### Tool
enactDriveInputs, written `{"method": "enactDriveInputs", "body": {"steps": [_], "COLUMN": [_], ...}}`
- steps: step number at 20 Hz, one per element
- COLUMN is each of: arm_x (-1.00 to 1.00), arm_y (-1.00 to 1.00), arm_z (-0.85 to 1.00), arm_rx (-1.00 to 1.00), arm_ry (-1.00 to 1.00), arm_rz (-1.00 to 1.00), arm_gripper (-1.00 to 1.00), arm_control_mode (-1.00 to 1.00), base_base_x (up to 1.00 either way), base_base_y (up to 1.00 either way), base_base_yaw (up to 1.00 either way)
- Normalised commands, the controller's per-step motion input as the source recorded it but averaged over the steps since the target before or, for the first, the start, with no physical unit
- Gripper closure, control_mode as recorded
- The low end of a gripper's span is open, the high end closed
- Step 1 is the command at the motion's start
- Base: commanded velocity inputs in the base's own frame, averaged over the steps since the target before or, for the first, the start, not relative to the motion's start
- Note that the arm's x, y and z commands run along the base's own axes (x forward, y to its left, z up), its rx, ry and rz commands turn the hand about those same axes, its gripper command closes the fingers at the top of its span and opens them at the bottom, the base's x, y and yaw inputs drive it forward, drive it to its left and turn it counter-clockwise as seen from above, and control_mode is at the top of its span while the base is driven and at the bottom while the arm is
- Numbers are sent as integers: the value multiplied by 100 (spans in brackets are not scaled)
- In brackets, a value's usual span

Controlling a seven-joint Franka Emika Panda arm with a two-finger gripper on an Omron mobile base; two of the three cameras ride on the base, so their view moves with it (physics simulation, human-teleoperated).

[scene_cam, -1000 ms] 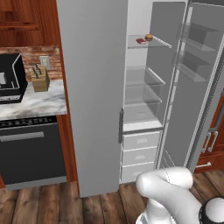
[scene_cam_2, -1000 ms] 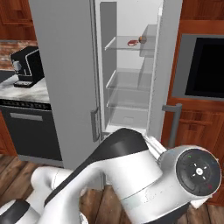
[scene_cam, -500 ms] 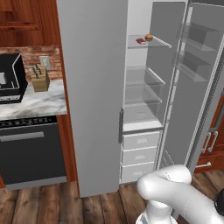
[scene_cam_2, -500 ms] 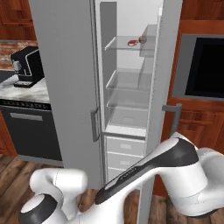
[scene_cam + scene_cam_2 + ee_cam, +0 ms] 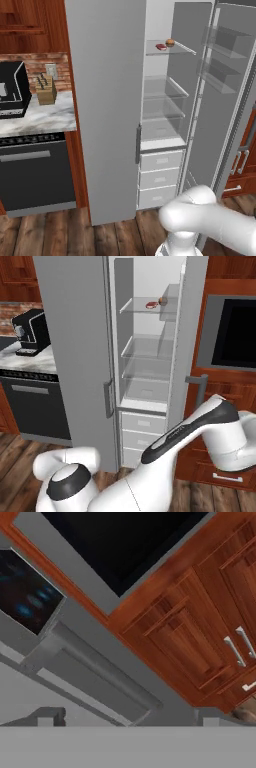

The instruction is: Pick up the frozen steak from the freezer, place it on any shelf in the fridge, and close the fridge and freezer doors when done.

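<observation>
Gripper jaws stand wide apart with nothing between them; in the hand view the two dark finger tips barely rise at the bottom edge, and the gripper faces a grey door surface with a bar handle just ahead of it. Beyond that handle lie a dark dispenser panel, the black oven door and red-brown wood cabinet fronts with pale handles, all tilted with the hand. Well apart from the gripper, high inside the open compartment, the frozen steak lies flat on the top glass shelf, just beside a small round orange-brown item; the right base view shows the same pair, steak and ball touching or nearly so. Lower glass panes and three grey drawers sit beneath. One tall grey door stands between the open compartment and the marble counter, which carries a knife block and a black coffee machine. Below the counter is a black dishwasher front. Another grey door with shelf bins is swung open on the far side.
</observation>
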Motion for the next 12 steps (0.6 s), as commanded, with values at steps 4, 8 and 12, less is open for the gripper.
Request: {"method": "enactDriveInputs", "body": {"steps": [4,8,12], "arm_x": [74,67,62], "arm_y": [-41,-37,-18], "arm_z": [0,-1,-5], "arm_rx": [8,2,0], "arm_ry": [6,1,0], "arm_rz": [3,4,4], "arm_gripper": [-100,-100,-100], "arm_control_mode": [-100,-100,-100], "base_base_x": [0,0,0], "base_base_y": [0,0,0], "base_base_yaw": [0,0,0]}}
